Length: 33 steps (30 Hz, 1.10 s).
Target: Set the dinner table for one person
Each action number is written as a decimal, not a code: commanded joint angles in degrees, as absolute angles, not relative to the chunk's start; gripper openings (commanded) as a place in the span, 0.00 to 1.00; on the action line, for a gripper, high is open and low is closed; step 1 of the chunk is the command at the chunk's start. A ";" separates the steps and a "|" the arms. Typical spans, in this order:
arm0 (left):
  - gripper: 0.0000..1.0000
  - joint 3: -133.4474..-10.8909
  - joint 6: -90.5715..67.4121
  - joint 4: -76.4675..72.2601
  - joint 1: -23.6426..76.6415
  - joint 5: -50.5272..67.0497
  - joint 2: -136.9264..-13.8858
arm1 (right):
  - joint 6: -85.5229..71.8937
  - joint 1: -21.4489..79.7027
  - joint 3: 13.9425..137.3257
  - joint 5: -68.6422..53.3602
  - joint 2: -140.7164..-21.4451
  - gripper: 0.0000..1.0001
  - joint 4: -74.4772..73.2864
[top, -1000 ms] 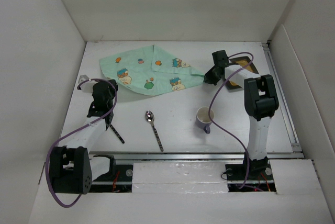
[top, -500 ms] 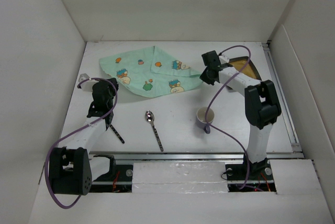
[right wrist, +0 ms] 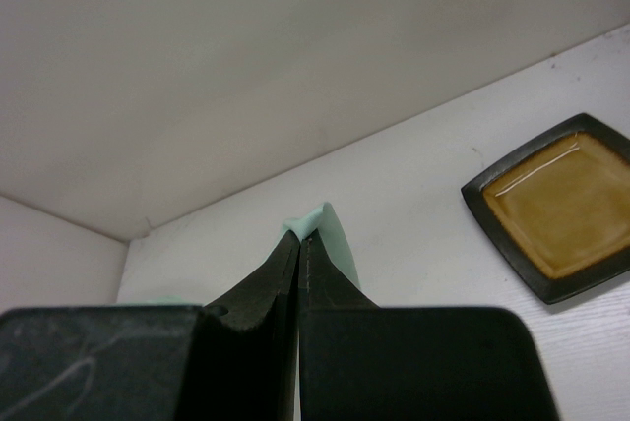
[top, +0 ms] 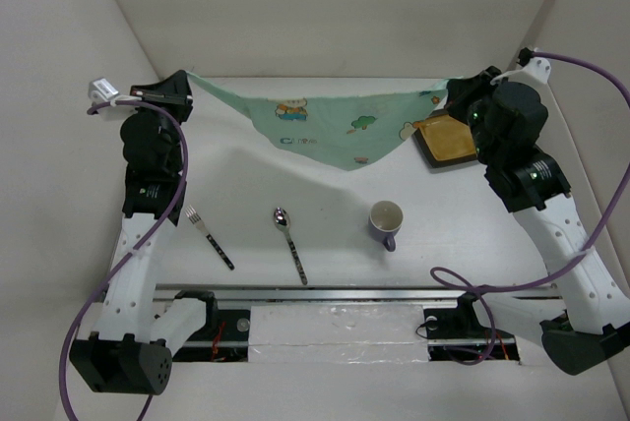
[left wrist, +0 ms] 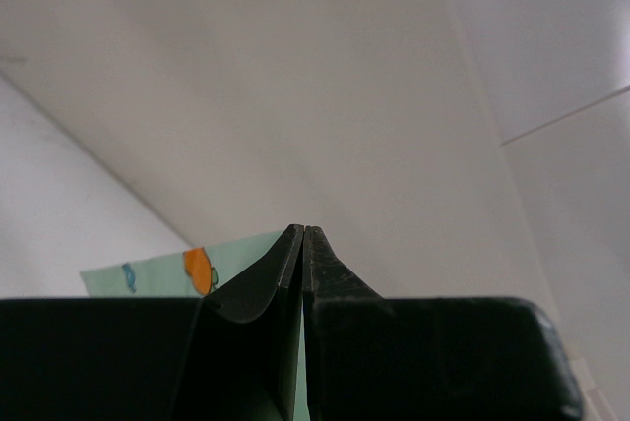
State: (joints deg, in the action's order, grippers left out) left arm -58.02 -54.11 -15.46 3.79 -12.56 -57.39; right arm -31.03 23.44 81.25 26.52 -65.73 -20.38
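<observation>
The mint-green cartoon-print placemat (top: 325,121) hangs stretched in the air between both grippers, above the far part of the white dinner table (top: 443,244). My left gripper (top: 180,80) is shut on its left corner; the cloth (left wrist: 157,269) shows beside the closed jaws (left wrist: 303,232). My right gripper (top: 455,92) is shut on its right corner; a cloth tip (right wrist: 320,219) sticks out past the closed jaws (right wrist: 298,236). A fork (top: 211,237), a spoon (top: 289,242) and a purple cup (top: 386,220) lie on the table near me. A square brown plate (top: 445,140) sits at the far right.
White walls enclose the table on the left, back and right. The plate (right wrist: 551,205) lies just below and right of my right gripper. The arm bases and a metal rail (top: 345,293) run along the near edge.
Both arms have risen. Before, the placemat lay crumpled on the table with my right gripper at its right edge and my left gripper already shut on its left part. Now it is lifted and stretched between both grippers.
</observation>
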 commanded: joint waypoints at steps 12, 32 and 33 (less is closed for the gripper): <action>0.00 -67.06 -46.23 -9.31 3.25 -15.12 -61.69 | -24.61 11.53 84.90 16.89 -69.16 0.00 -17.86; 0.00 -95.01 -44.03 -9.31 1.33 -8.01 -85.78 | -25.57 5.54 134.18 -2.45 -107.56 0.00 -22.06; 0.00 -95.10 -44.47 -9.66 0.62 -7.04 -85.78 | -25.58 4.67 134.82 -3.24 -108.01 0.00 -21.89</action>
State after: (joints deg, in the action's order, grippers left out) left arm -91.92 -45.08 -5.82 2.98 -9.32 -87.90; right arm -25.71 6.74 127.90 1.17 -108.95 -22.72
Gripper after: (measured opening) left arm 0.003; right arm 0.011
